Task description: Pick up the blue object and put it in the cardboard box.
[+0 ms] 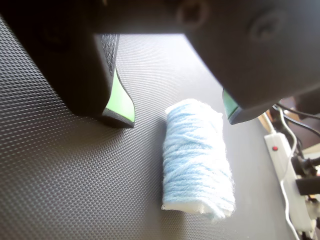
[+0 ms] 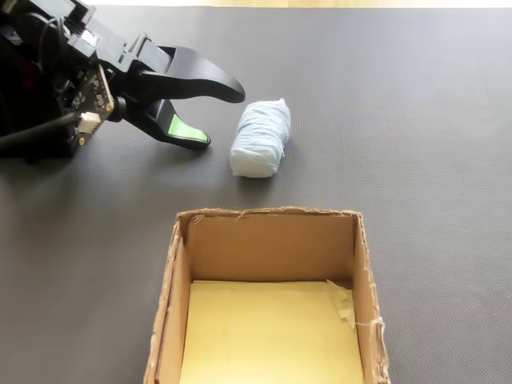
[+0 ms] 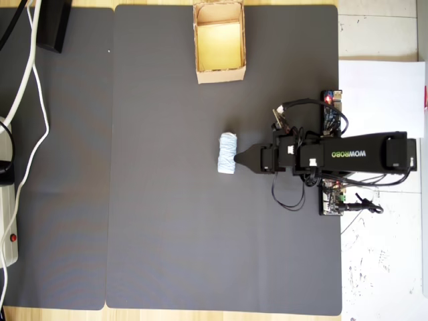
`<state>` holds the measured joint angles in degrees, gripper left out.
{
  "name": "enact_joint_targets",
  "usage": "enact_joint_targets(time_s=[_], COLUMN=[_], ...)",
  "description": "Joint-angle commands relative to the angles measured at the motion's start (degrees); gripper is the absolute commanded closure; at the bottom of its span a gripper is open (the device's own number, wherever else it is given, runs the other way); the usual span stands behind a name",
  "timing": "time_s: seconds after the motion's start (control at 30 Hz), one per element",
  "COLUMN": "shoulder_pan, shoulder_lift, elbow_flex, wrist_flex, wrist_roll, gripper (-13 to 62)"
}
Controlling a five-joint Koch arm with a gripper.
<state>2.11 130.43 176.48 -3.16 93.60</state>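
One claw [image 2: 218, 118]: I see its two black jaws spread wide with green pads on the inner faces, nothing between them; in the fixed view it sits at the left, tips aimed toward the roll.
Blue object [image 2: 261, 138]: I see it lying on its side on the dark mat, just right of the claw tips in the fixed view and apart from them; the wrist view [image 1: 198, 159] shows it ahead of the jaws and not yet between them.
Cardboard box [image 2: 173, 288]: I see it open-topped with a yellowish inside, near the roll in the fixed view; the overhead view [image 3: 219, 74] puts it at the top edge of the mat.
Tabletop [image 3: 167, 200]: covered by a dark textured mat.
Power strip [image 1: 291, 185]: white, at the right edge in the wrist view.
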Motion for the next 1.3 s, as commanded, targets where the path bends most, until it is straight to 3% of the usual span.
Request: enact_joint_targets(time_s=[0.0,0.43,1.27], shoulder_pan=[0.00,0.88,0.79], shoulder_lift=[5.27,5.27,3.87], elbow_flex=[2.02,-3.34,-25.49], wrist_flex=[1.32,0.88,29.97], wrist_roll=[0.53,-0.79,-0.62], gripper=[14.8,14.7,15.9])
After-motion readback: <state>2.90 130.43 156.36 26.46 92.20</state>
